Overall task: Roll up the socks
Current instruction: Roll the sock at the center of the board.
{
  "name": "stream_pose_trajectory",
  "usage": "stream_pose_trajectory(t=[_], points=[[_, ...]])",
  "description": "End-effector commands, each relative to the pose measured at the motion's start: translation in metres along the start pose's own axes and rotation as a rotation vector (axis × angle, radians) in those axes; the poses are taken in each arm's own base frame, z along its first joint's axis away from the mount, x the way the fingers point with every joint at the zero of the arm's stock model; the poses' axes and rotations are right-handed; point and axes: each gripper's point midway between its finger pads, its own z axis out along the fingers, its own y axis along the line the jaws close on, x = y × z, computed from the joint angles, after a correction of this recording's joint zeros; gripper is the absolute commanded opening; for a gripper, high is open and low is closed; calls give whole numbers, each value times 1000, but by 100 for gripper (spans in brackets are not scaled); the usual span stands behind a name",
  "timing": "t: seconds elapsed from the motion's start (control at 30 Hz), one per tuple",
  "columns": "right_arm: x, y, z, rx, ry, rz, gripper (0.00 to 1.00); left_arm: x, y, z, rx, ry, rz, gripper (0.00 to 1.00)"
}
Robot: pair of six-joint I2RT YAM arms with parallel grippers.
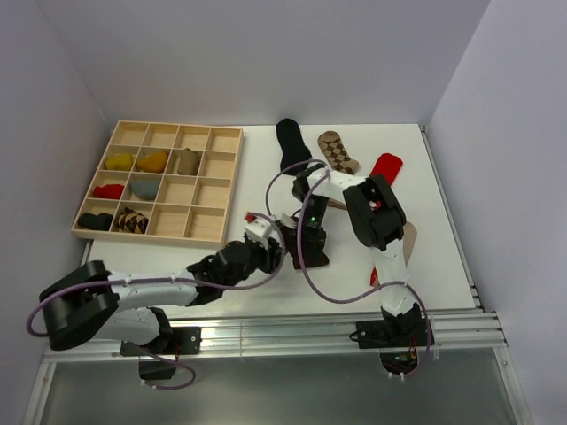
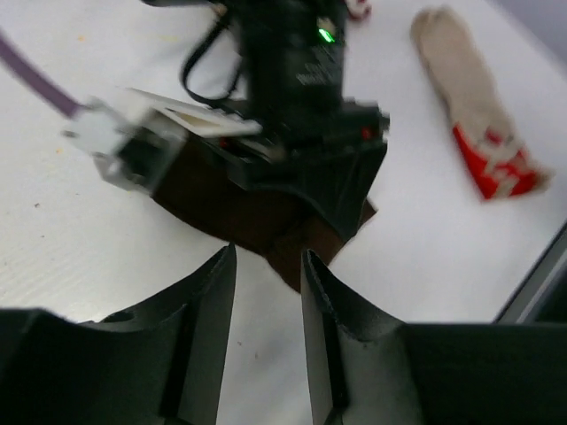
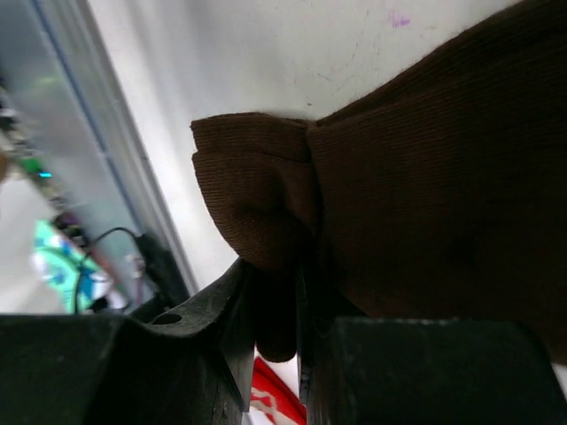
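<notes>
The dark brown sock (image 3: 425, 168) is laid on the table (image 1: 425, 177) near its front middle. A fold of its edge is pinched in the clenched right claw (image 3: 297, 279). The left claw (image 2: 268, 261) is held released just beside the sock's near corner, with nothing between its fingers. A tan and red sock (image 2: 474, 97) is seen further right, apart. A black sock (image 1: 291, 142), an argyle sock (image 1: 337, 151) and a red sock (image 1: 386, 165) are spread along the table's far side.

Grid tray (image 1: 205, 223) far left on the table (image 1: 443, 257), rolled socks (image 1: 152, 161) in its compartments, loose socks (image 1: 291, 142) far centre – mid-table, left hand (image 2: 268, 257) just left of right hand (image 3: 297, 266), sock (image 2: 230, 208) beneath them.
</notes>
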Motion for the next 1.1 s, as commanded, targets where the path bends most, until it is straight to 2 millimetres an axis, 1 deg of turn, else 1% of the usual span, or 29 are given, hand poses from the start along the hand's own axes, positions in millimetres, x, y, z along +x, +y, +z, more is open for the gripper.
stream_pose_trajectory(t=[0.0, 0.03, 0.07, 0.1, 0.13, 0.17, 0.2, 0.23, 0.3, 0.4, 0.47, 0.6, 0.67, 0.7, 0.73, 0.8, 0.83, 0.87, 0.93, 0.97, 1.0, 1.03, 1.07], points=[[20, 6, 15, -131, 86, 64, 18, 20, -10, 12, -45, 51, 238, 41], [21, 5, 16, -134, 94, 74, 19, 19, -15, 18, -52, 56, 269, 41], [21, 4, 18, -136, 96, 76, 19, 25, -21, 21, -45, 73, 302, 42], [23, 2, 19, -139, 98, 81, 19, 44, -28, 25, -24, 121, 366, 43], [23, 2, 19, -138, 101, 81, 19, 45, -37, 31, -2, 130, 383, 43], [22, 2, 18, -135, 97, 77, 19, 51, -44, 34, 18, 146, 406, 43], [23, 2, 18, -134, 96, 77, 19, 59, -46, 41, 21, 168, 431, 44], [22, 2, 17, -126, 94, 78, 19, 64, -49, 44, 30, 182, 443, 44], [21, 0, 16, -111, 88, 74, 19, 69, -51, 50, 38, 185, 462, 44], [19, -1, 14, -101, 81, 75, 19, 72, -59, 54, 79, 192, 463, 44], [18, -3, 13, -97, 76, 76, 19, 78, -62, 55, 98, 217, 466, 44], [16, -6, 12, -91, 65, 81, 18, 92, -62, 62, 107, 255, 445, 43], [15, -9, 12, -78, 60, 79, 18, 95, -60, 63, 113, 263, 412, 39], [14, -9, 12, -74, 55, 85, 18, 97, -62, 62, 131, 272, 398, 35], [13, -10, 12, -68, 48, 85, 18, 99, -60, 62, 132, 280, 385, 25], [11, -13, 10, -50, 30, 88, 21, 102, -54, 61, 141, 296, 335, 19], [10, -14, 9, -45, 21, 92, 22, 104, -53, 60, 155, 304, 318, 14], [6, -17, 6, -20, 2, 82, 27, 105, -46, 58, 151, 317, 280, 11], [4, -20, 3, 2, -33, 104, 34, 108, -47, 56, 191, 338, 232, 6], [-1, -21, -3, 32, -66, 86, 38, 109, -41, 55, 191, 349, 195, 5], [-4, -18, -5, 27, -100, 87, 39, 109, -38, 55, 193, 355, 174, 4], [-6, -17, -10, 37, -128, 87, 41, 111, -41, 52, 228, 371, 150, 3], [-12, -22, -23, 88, -188, 74, 44, 114, -35, 52, 228, 389, 117, 2]])
